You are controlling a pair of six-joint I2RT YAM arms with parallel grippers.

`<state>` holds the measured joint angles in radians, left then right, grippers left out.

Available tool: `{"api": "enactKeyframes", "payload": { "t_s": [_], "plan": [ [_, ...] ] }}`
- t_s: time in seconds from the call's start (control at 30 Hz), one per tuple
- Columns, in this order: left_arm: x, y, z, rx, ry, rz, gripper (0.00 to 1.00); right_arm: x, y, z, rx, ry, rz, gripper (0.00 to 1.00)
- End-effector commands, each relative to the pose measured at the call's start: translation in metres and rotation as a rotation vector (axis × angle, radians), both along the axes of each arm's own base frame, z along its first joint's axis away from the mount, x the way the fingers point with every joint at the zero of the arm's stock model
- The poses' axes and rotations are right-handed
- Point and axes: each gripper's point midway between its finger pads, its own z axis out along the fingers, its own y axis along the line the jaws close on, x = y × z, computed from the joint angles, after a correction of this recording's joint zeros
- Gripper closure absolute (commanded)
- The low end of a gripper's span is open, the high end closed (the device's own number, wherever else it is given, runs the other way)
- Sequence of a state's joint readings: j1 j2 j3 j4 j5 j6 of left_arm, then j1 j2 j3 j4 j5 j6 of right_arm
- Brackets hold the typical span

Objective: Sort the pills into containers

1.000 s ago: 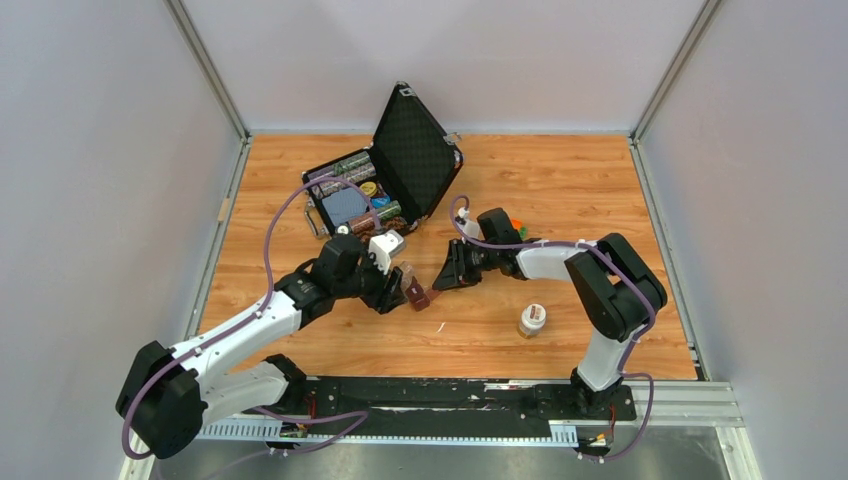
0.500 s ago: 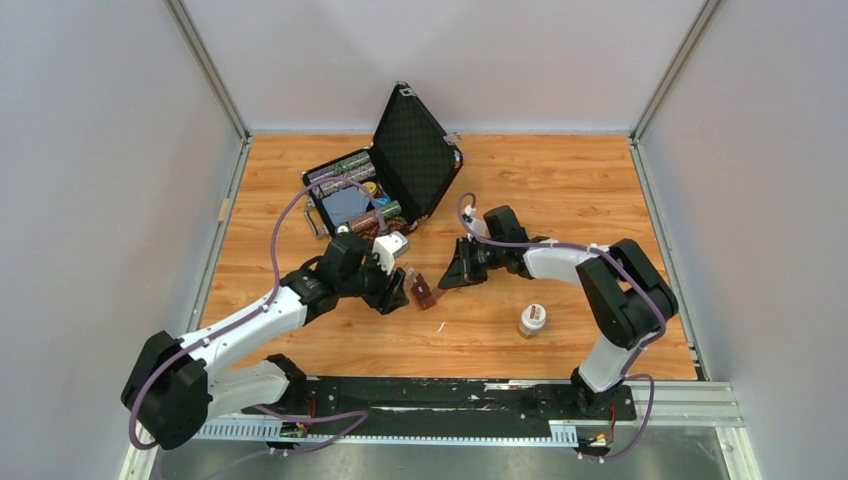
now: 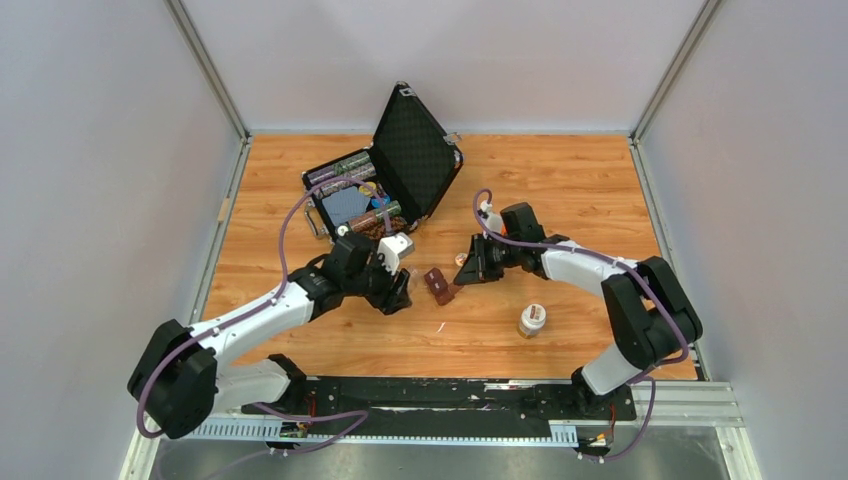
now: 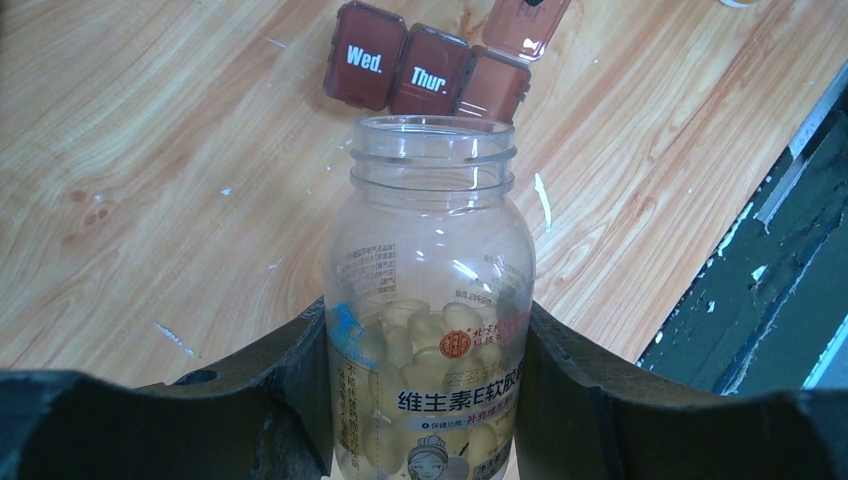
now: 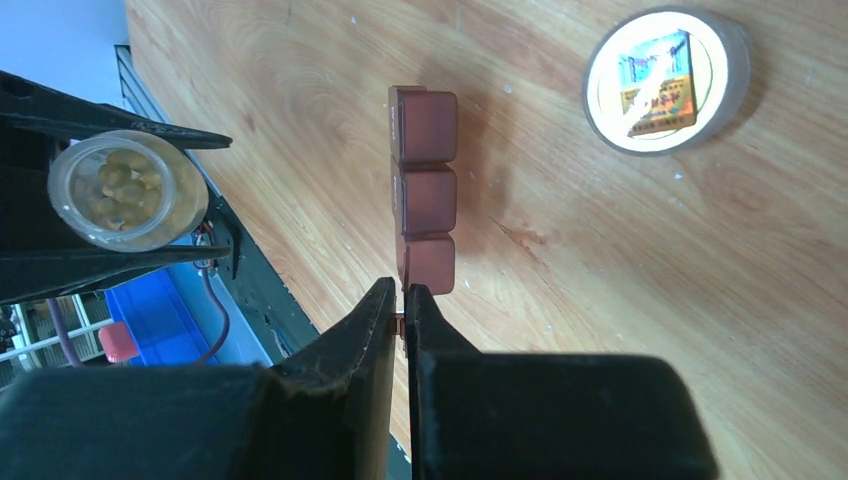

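Observation:
The containers (image 5: 425, 190) are a dark brown strip of three joined compartments held up off the wood; the left wrist view shows the containers (image 4: 420, 75) with lids marked Wed. and Thur. shut and the third lid (image 4: 525, 22) raised. My right gripper (image 5: 403, 295) is shut on that thin lid at the strip's end, seen from above at the right gripper (image 3: 462, 272) beside the containers (image 3: 437, 284). My left gripper (image 4: 425, 320) is shut on a clear uncapped bottle (image 4: 430, 230) holding pale yellow pills (image 4: 425, 325), its mouth pointing toward the strip.
An open black case (image 3: 385, 180) with assorted items stands at the back left. A small round white-topped cap or jar (image 3: 532, 320) sits right of centre, also in the right wrist view as the cap (image 5: 665, 80). The table's dark front rail (image 3: 450, 395) runs along the near edge.
My right gripper has shut on the strip's lid and drawn back to the right, carrying the strip with it. The left arm has stayed almost in place with the bottle.

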<state>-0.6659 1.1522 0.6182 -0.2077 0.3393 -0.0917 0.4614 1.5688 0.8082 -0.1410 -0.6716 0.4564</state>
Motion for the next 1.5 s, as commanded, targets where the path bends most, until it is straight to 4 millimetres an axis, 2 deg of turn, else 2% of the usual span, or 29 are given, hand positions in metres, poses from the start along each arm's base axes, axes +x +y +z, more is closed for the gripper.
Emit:
{"api": "enactKeyframes", "payload": {
  "t_s": [0.0,0.33,0.4,0.6,0.77,0.9,0.93,1.1,1.3,1.47],
  "plan": [
    [0.008,-0.021,0.023,-0.075,-0.049,-0.035,1.0,0.005,-0.003,-0.01,-0.017,-0.02,-0.005,0.92],
    [-0.004,-0.034,0.004,-0.038,0.012,-0.068,1.0,0.015,-0.005,-0.017,-0.031,-0.004,-0.068,0.83],
    [-0.006,-0.036,0.0,-0.023,0.027,-0.08,1.0,0.016,-0.004,-0.014,-0.025,-0.005,-0.07,0.75],
    [-0.009,-0.04,-0.004,0.011,0.031,-0.103,1.0,0.019,-0.009,-0.003,-0.042,-0.025,-0.099,0.27],
    [-0.005,-0.044,-0.006,0.085,-0.013,-0.083,1.0,0.026,-0.026,0.006,-0.112,-0.045,-0.178,0.14],
    [0.002,-0.041,-0.012,0.251,-0.124,-0.04,1.0,0.03,-0.04,0.021,-0.157,-0.093,-0.252,0.11],
    [0.008,-0.035,-0.016,0.311,-0.161,-0.011,1.0,0.032,-0.043,0.024,-0.165,-0.105,-0.273,0.1],
    [0.006,-0.039,-0.015,0.433,-0.23,-0.014,1.0,0.037,-0.066,0.038,-0.183,-0.115,-0.391,0.09],
    [0.006,-0.033,-0.02,0.6,-0.253,0.027,1.0,0.041,-0.086,0.038,-0.178,-0.084,-0.467,0.1],
    [0.007,-0.034,-0.024,0.677,-0.254,0.023,1.0,0.041,-0.088,0.035,-0.173,-0.06,-0.474,0.11]
  ]
}}
